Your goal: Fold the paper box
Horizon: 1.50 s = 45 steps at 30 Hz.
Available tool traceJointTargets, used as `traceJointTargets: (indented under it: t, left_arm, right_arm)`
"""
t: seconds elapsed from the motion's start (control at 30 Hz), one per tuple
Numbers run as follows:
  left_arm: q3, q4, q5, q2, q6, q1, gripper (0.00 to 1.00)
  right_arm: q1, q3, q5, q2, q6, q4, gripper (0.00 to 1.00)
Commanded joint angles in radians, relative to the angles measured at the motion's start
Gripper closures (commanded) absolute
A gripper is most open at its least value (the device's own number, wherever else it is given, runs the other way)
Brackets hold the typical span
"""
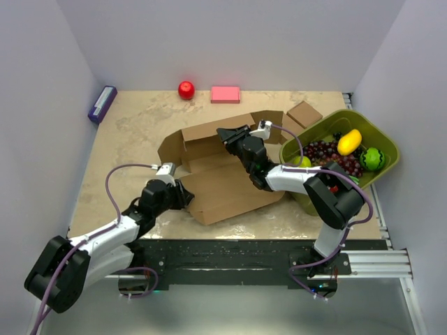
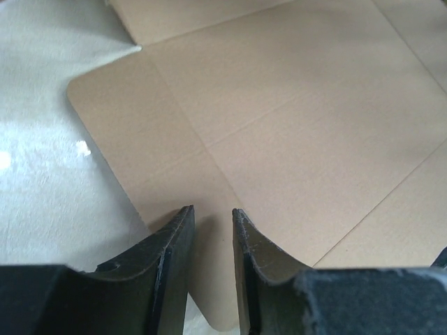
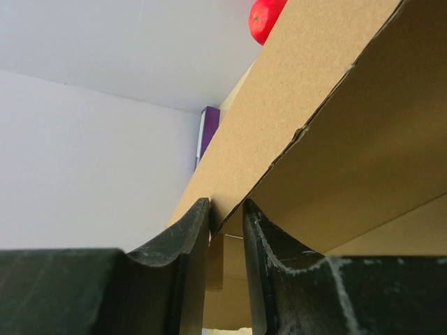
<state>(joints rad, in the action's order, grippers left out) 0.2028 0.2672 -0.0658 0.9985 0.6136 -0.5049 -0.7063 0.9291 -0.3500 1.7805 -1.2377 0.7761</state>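
Two arms work on one sheet. The paper box [image 1: 223,188], a large plain brown die-cut sheet, lies near the middle of the table [image 1: 126,132], its near panels flat and its far panels raised.

Right gripper [image 1: 223,134]: it reaches over the sheet's centre to the raised far part. In the right wrist view the right gripper [image 3: 225,204] has its jaws set narrow, with the edge of a raised panel of the paper box [image 3: 335,91] running down into the gap between them. The panel is clamped.

Left gripper [image 1: 186,196]: it sits at the near left corner of the sheet. In the left wrist view the left gripper [image 2: 211,209] shows a narrow gap, and a flat flap of the paper box [image 2: 279,139] with rounded corners fills that gap. Whether the fingers pinch the flap or only lie against it cannot be told.

Markings: the cardboard surfaces in view are plain brown. A purple item [image 1: 102,104] at the far left edge is too small for any print to be read.

Other items:
- A red ball [image 1: 186,89] and a pink block [image 1: 225,94] sit along the far edge.
- A small brown box [image 1: 304,114] lies just beyond the sheet's far right corner.
- A green bin [image 1: 370,129] at the right holds dark grapes [image 1: 328,150], a yellow fruit [image 1: 349,142] and a green round fruit [image 1: 372,158].
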Motion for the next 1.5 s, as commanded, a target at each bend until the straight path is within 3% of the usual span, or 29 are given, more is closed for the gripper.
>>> traceJointTargets:
  t: [0.0, 0.73, 0.83, 0.87, 0.97, 1.07, 1.27, 1.33, 1.47]
  left_arm:
    - [-0.016, -0.014, 0.053, -0.011, 0.02, -0.014, 0.67]
    - [-0.106, 0.136, 0.008, 0.048, 0.043, -0.047, 0.68]
    - [-0.056, 0.055, 0.029, -0.001, 0.008, -0.049, 0.62]
    - [-0.013, 0.031, 0.038, -0.045, -0.004, -0.047, 0.52]
    - [0.106, -0.09, 0.063, -0.118, -0.061, -0.046, 0.34]
    - [0.234, -0.224, 0.106, -0.146, -0.129, -0.038, 0.26]
    - [0.438, -0.462, 0.136, -0.126, -0.244, 0.067, 0.13]
    - [0.474, -0.522, 0.072, -0.097, -0.299, 0.165, 0.11]
    - [0.544, -0.603, 0.119, -0.024, -0.406, 0.206, 0.12]
  right_arm:
    - [-0.002, -0.018, -0.046, -0.024, 0.03, -0.06, 0.72]
    - [-0.007, -0.021, -0.05, -0.03, 0.024, -0.069, 0.73]
    - [-0.005, -0.021, -0.053, -0.033, 0.027, -0.07, 0.73]
    - [-0.005, -0.021, -0.053, -0.035, 0.027, -0.072, 0.73]
    - [-0.004, -0.026, -0.053, -0.039, 0.029, -0.072, 0.73]
    - [-0.004, -0.027, -0.058, -0.044, 0.035, -0.075, 0.73]
    - [-0.004, -0.032, -0.066, -0.062, 0.046, -0.078, 0.72]
    - [-0.005, -0.032, -0.066, -0.066, 0.049, -0.08, 0.72]
    - [-0.005, -0.032, -0.06, -0.061, 0.047, -0.074, 0.72]
